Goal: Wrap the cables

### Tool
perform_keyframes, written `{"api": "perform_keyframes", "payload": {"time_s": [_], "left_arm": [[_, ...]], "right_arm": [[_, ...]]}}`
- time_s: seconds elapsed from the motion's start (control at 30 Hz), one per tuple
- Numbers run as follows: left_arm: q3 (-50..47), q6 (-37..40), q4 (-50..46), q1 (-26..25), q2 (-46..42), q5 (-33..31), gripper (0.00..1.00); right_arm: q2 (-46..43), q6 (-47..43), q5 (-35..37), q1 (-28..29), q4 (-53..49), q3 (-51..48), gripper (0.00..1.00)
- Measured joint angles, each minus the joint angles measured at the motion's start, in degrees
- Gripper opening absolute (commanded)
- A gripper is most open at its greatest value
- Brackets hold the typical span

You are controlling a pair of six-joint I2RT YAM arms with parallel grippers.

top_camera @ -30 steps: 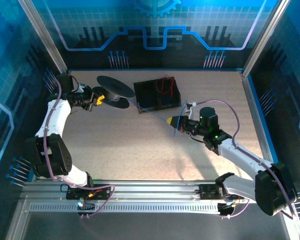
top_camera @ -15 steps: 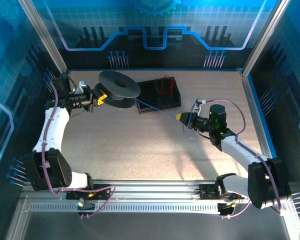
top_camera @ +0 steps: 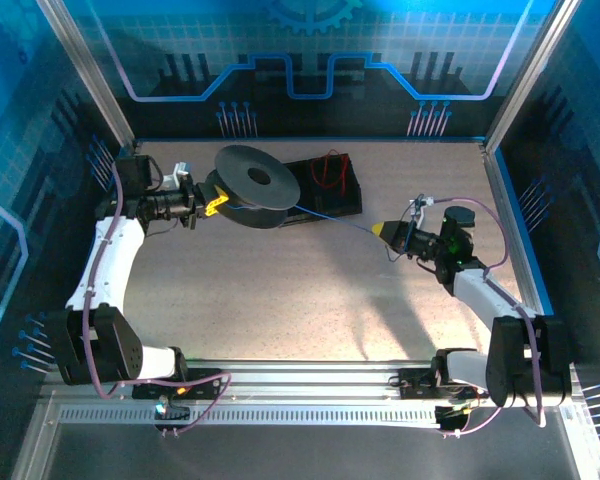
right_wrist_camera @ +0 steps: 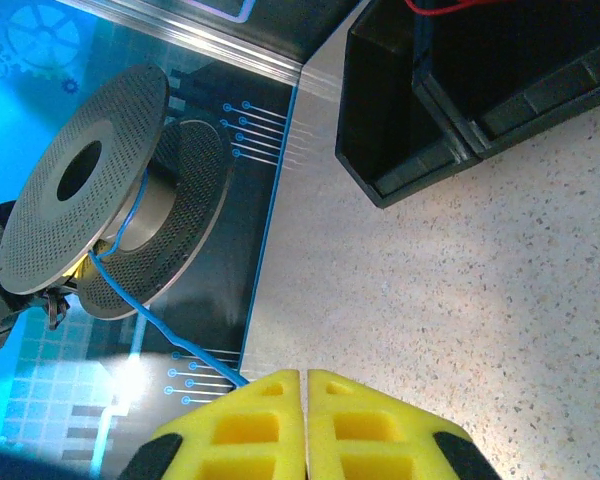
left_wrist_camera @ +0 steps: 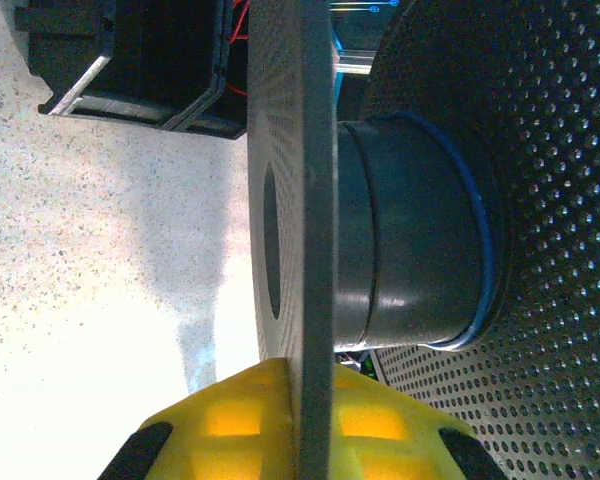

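While taut from spool (top_camera: 255, 186) clamped in left hand (top_camera: 214, 204), blue cable (top_camera: 338, 220) pinched in right hand (top_camera: 382, 230).

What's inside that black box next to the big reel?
A red cable lies in the black bin. The spool covers the bin's left part, so anything there is hidden.

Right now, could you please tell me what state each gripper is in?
Left gripper: closed on the rim of the spool.
Right gripper: closed, holding the blue cable.
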Motion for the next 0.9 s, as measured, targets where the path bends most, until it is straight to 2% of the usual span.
{"api": "perform_keyframes", "payload": {"time_s": [0.23, 0.43, 0.6, 0.77, 0.9], "left_arm": [[0.31, 0.90, -0.33, -0.28, 0.00, 0.55, 0.00], [2.10, 2.78, -0.76, -3.58, 0.00, 0.72, 0.00], [3.89, 6.75, -2.67, -7.37, -0.24, 0.70, 0.00], [4.07, 11.54, -7.26, -9.70, -1.03, 0.22, 0.00], [5.09, 14.67, -9.51, -13.51, -1.38, -0.79, 0.00]], "right_arm": [[0.00, -0.44, -0.92, -0.42, -0.63, 0.15, 0.00], [0.87, -0.68, -0.83, -2.27, -1.29, 0.15, 0.00], [2.38, -1.62, -1.84, -5.84, -2.01, 0.15, 0.00], [2.60, -2.82, -6.43, -10.49, -2.67, 0.11, 0.00], [2.62, -3.61, -8.39, -13.42, -4.26, -0.04, 0.00]]}}
